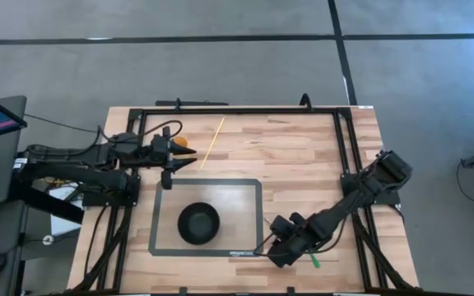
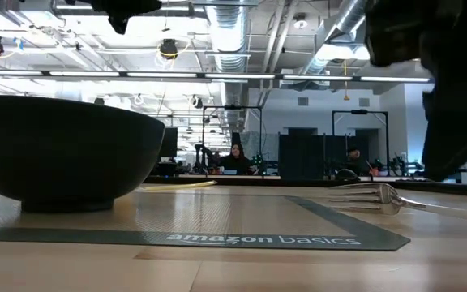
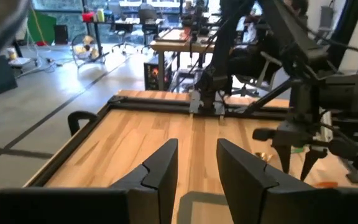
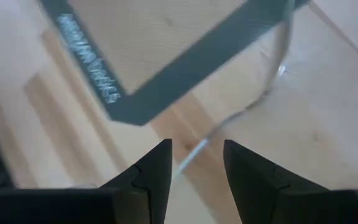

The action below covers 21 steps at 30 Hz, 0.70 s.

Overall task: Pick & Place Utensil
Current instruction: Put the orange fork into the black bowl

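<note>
A silver fork [image 2: 377, 197] lies flat by the grey mat's near right corner, its tines toward the mat. In the right wrist view its thin handle [image 4: 238, 115] runs from the mat's corner down between my fingers. My right gripper [image 4: 196, 163] [image 1: 268, 249] is open and hovers over the handle, one finger on either side, with no touch showing. A black bowl [image 1: 198, 224] [image 2: 63, 150] stands on the mat. My left gripper [image 3: 196, 168] [image 1: 175, 153] is open and waits at the table's far left, holding nothing.
The grey mat [image 1: 257, 193] with its printed near edge [image 2: 262, 239] covers the table's middle. A yellow stick [image 1: 212, 141] and a small orange thing [image 1: 183, 141] lie at the far left near my left gripper. A green piece [image 1: 313, 261] lies by my right arm. A black frame [image 1: 237, 109] rims the table.
</note>
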Tool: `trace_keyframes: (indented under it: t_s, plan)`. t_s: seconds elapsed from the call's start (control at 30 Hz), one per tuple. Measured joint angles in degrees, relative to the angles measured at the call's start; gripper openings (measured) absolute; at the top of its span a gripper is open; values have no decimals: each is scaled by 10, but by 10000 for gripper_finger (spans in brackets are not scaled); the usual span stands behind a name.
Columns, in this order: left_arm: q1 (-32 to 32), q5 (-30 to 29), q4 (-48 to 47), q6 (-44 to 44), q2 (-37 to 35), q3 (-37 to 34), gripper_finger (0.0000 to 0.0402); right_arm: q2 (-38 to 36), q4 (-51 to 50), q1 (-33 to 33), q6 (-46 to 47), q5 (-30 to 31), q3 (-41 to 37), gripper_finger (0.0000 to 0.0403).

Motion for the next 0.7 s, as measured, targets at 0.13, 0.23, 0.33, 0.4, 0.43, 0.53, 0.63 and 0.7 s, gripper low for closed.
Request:
trace_keyframes:
  t_s: [0.13,0.23,0.33,0.4,0.43,0.53,0.63,0.7]
  plan:
    - [0,-2,6,0,6,0,112,14,31,-7,6,-15,0,137]
    - [0,-2,4,0,6,0,112,24,44,-10,6,-10,0,133]
    - [0,-2,-3,-1,8,0,112,29,43,-14,14,-6,2,128]
    - [-3,7,-1,-7,12,-9,112,32,40,-18,16,-6,2,122]
    - [-5,17,-4,-12,13,-17,112,31,42,-20,15,-6,2,119]
    - [-10,68,-4,-15,21,-40,112,29,40,-24,4,-10,3,112]
    - [-17,109,-7,-18,23,-62,112,28,24,-27,-8,-17,14,108]
    - [-19,110,-11,-19,23,-67,112,26,19,-30,-19,-28,23,107]
